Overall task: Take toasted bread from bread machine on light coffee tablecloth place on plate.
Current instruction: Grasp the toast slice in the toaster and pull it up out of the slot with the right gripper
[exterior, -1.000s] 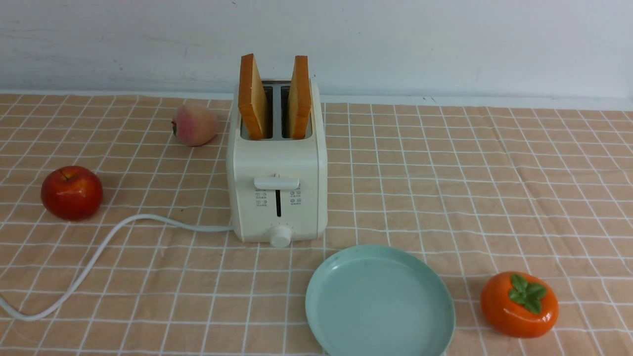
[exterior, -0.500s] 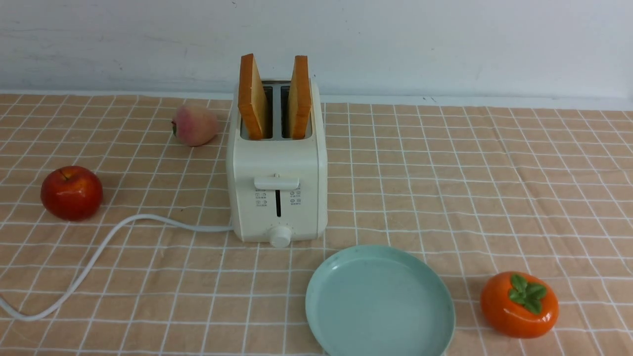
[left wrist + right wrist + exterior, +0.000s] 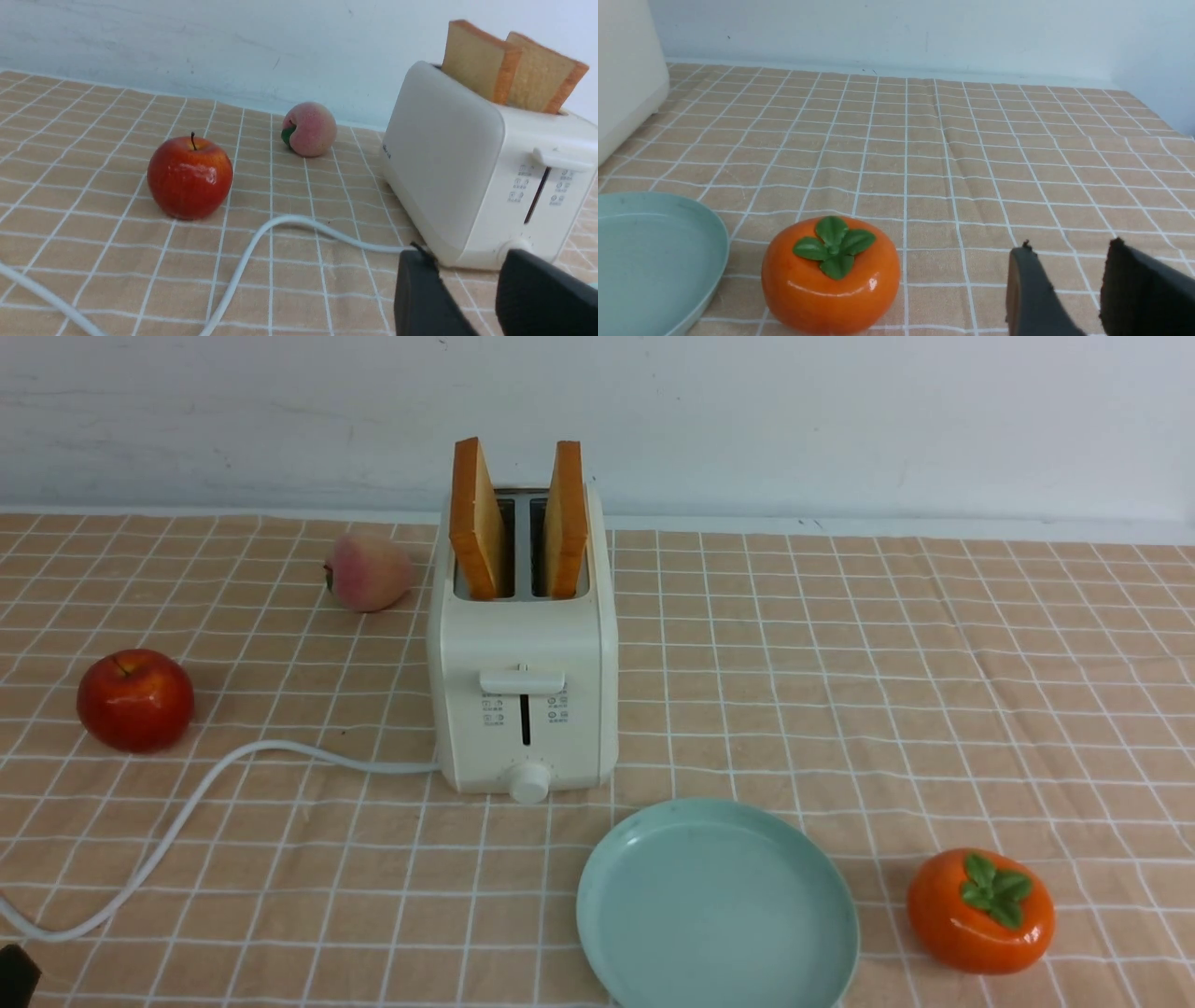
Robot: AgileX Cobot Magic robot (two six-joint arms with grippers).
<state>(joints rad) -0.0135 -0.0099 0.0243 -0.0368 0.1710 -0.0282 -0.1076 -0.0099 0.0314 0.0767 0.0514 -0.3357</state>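
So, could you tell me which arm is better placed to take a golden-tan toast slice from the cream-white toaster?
Probably the left: the open left gripper faces the cream-white toaster and both golden-tan toast slices, while the right gripper faces the orange persimmon and checked cloth.

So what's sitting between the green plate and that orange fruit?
Nothing. Only bare checked tablecloth separates the plate from the persimmon, and the front view shows this most clearly.
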